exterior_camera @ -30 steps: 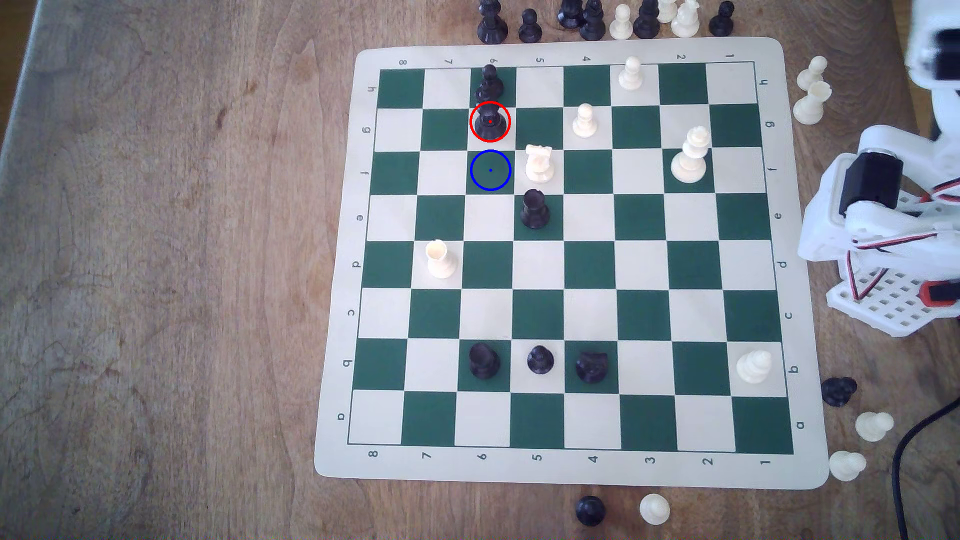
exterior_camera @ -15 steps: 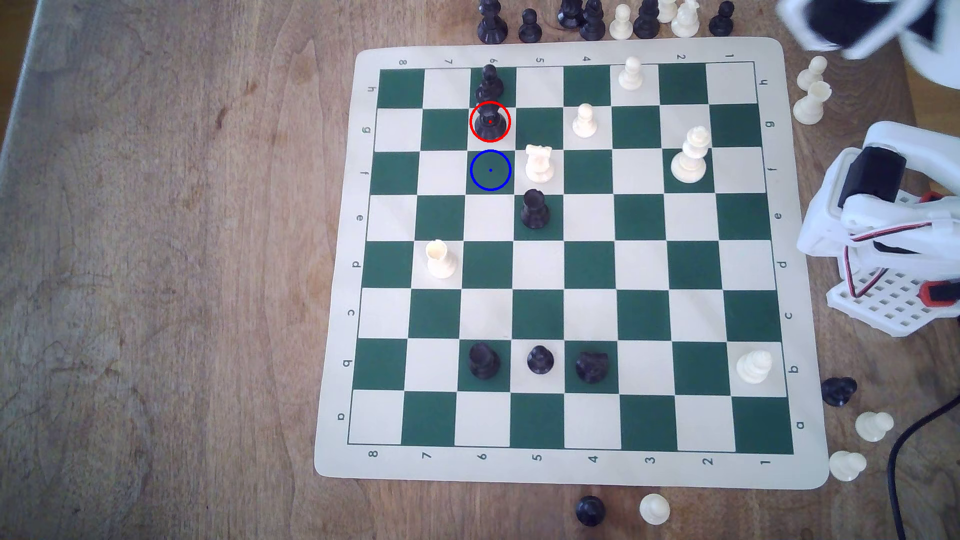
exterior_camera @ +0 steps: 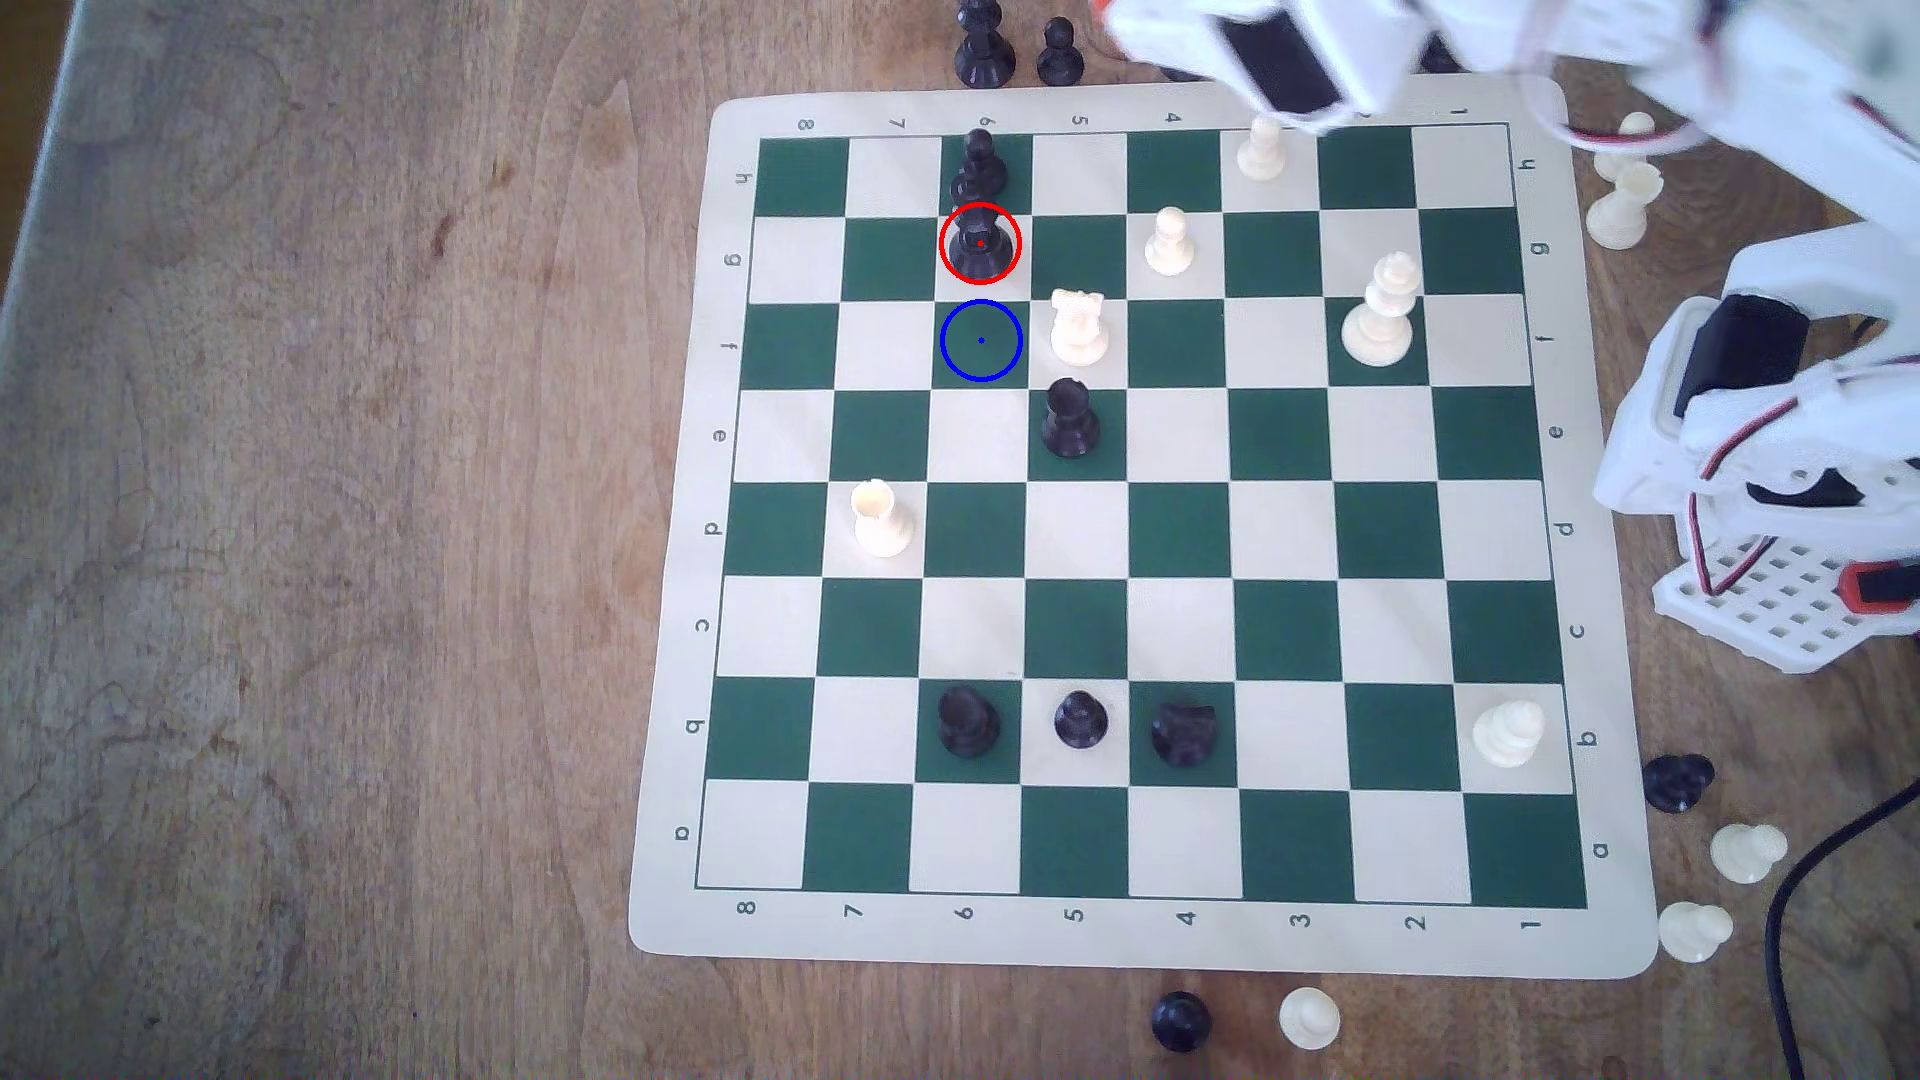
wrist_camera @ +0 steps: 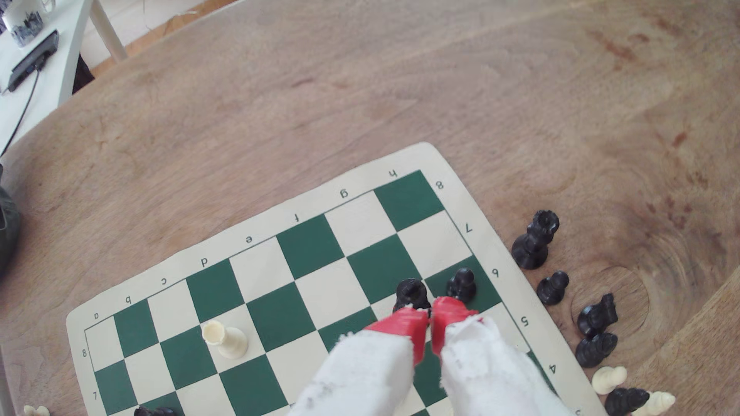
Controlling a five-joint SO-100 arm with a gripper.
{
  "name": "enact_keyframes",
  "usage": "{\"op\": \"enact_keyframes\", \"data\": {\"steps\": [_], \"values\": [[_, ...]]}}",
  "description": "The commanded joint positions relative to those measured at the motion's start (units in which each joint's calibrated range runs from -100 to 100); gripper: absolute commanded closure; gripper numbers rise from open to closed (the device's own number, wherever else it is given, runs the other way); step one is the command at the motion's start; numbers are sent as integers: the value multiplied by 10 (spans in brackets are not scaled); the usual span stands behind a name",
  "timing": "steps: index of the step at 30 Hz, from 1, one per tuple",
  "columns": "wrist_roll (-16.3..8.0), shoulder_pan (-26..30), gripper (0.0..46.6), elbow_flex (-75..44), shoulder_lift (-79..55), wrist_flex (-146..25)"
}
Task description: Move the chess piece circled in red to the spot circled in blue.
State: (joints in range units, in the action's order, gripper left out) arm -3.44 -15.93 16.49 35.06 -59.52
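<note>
Fingers (wrist_camera: 431, 316) together, empty | chess piece (exterior_camera: 980, 247) base partly hidden behind them | spot (exterior_camera: 981, 341) bare

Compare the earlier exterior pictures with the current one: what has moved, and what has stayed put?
The arm has swung from the exterior view's right edge out over the board's top edge, toward the left. The gripper, red tips together, holds nothing. The chess piece stays in its red ring; the spot remains empty.
</note>
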Motion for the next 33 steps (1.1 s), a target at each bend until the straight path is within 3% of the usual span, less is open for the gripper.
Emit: {"op": "enact_keyframes", "data": {"steps": [1, 8, 16, 33], "values": [[-25, 1, 458, -197, -132, -62], [-32, 2, 418, -217, -209, -73], [-34, -15, 305, -221, -282, -40], [-34, -24, 298, -231, -403, 51]]}}
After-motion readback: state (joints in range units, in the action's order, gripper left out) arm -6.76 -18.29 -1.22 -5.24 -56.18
